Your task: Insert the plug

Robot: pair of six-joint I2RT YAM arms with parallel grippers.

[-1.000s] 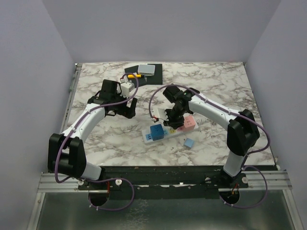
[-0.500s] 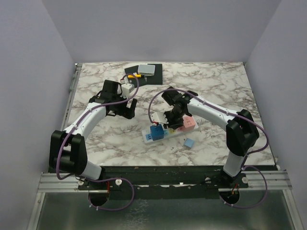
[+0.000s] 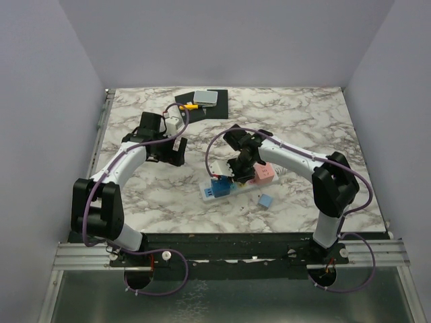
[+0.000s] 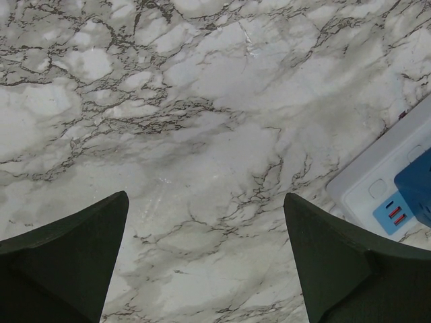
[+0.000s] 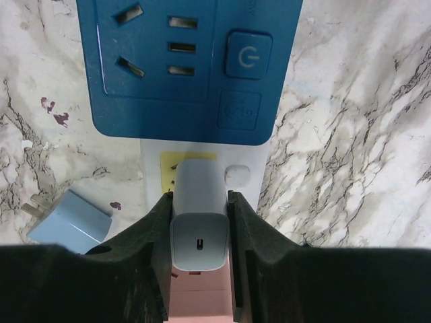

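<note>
In the right wrist view my right gripper (image 5: 199, 196) is shut on a white charger plug (image 5: 199, 239), one finger on each side. The plug's front end sits over the yellow socket patch (image 5: 168, 163) of the white power strip (image 5: 249, 176). A blue adapter block (image 5: 188, 67) is on the strip just beyond, and a pink block (image 5: 199, 303) is below the plug. From above, the right gripper (image 3: 237, 168) hovers at the middle of the strip (image 3: 209, 193). My left gripper (image 4: 205, 256) is open over bare marble, to the left of the strip's end (image 4: 377, 175).
A small light-blue plug (image 3: 265, 200) lies loose on the marble in front of the strip. At the back, a black mat (image 3: 219, 108) carries a grey box (image 3: 206, 98) and a yellow piece (image 3: 190, 105). Pale grey walls close in the table.
The right gripper has stayed over the same spot on the strip with the plug held. The left arm has drawn back slightly to the left.
</note>
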